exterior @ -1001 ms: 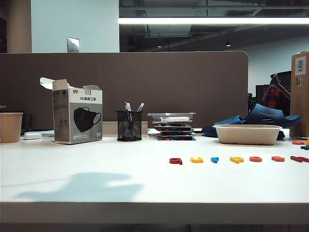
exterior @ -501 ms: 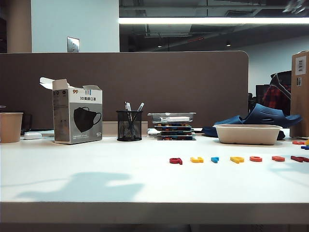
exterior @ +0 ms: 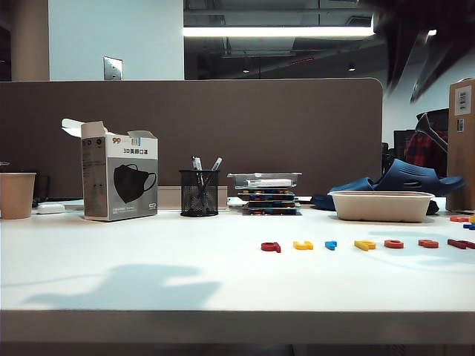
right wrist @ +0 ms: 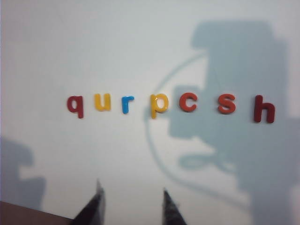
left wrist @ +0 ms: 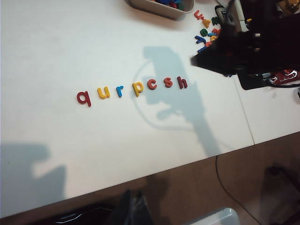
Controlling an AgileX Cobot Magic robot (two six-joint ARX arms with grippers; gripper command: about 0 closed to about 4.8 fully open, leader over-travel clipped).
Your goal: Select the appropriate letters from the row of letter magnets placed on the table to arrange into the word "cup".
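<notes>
Item: right gripper, jaws apart, above row on surface; left gripper unseen. Recommended: centre over orange-red c, descend squarely, clear of neighbours.

The white table carries a mask box, pen cup, tray and letter magnets.

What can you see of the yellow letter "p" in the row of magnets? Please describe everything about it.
The yellow letter "p" is a small flat piece, glossy like plastic, with a round bowl and a straight tail. It lies flat on the white table, fourth in the row that reads q, u, r, p, c, s, h, between the blue "r" and the orange-red "c". It touches neither. Nothing grips it: the right gripper hangs over the table short of the row, its fingers parted.
</notes>
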